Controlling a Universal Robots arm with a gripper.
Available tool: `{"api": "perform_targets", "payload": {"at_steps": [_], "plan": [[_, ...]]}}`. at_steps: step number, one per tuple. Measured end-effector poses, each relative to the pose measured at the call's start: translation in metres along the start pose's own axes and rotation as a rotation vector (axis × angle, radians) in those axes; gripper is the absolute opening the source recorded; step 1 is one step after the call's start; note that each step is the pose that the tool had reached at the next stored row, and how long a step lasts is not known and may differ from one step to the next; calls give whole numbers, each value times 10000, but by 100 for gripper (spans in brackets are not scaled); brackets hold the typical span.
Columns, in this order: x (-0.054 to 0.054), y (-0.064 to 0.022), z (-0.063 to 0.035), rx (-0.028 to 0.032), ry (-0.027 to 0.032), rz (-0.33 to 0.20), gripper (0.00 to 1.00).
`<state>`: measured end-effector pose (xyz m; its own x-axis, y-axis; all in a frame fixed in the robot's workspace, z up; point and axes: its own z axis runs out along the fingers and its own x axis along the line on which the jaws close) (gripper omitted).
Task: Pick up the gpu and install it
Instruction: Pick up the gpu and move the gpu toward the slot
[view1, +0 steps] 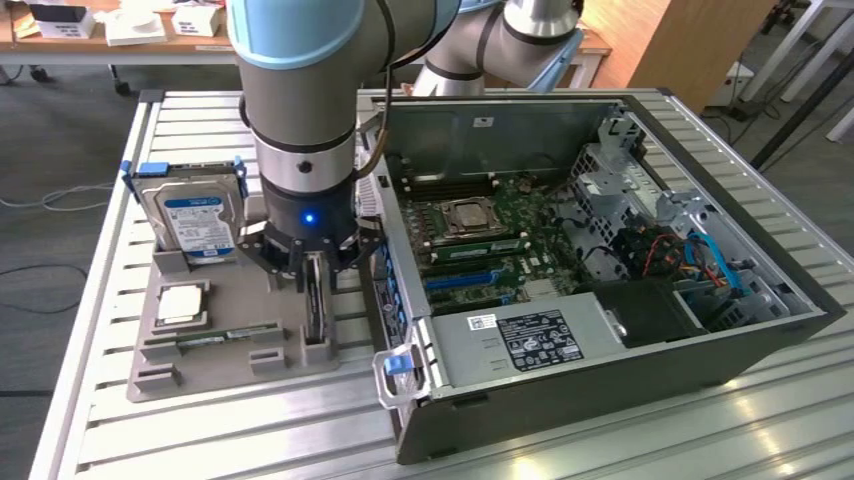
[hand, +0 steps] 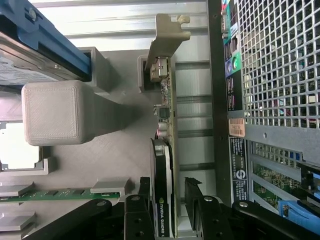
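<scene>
Standing on edge in a grey plastic holder (view1: 200, 375) near the slatted metal counter's (view1: 747, 440) middle, just beside the open black computer case (view1: 574, 405), the thin dark gpu card with its silvery bracket (hand: 165, 125) looks light, stiff yet fragile, best pinched across its black cooler (hand: 160, 170), which the spread claw (hand: 169, 186) straddles.

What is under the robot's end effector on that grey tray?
The gpu, standing on edge in the grey tray, flanked by the open end effector. The card leaves part of what holds it below in view.

Glossy black gpu (hand: 162, 186), matt grey plastic holder (hand: 50, 112)
</scene>
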<state>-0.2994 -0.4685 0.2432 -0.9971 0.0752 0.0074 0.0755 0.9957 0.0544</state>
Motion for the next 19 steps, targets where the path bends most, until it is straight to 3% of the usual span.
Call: {"api": "perform_targets", "payload": {"at_steps": [19], "plan": [[26, 31, 32, -3, -1, 0, 42]]}}
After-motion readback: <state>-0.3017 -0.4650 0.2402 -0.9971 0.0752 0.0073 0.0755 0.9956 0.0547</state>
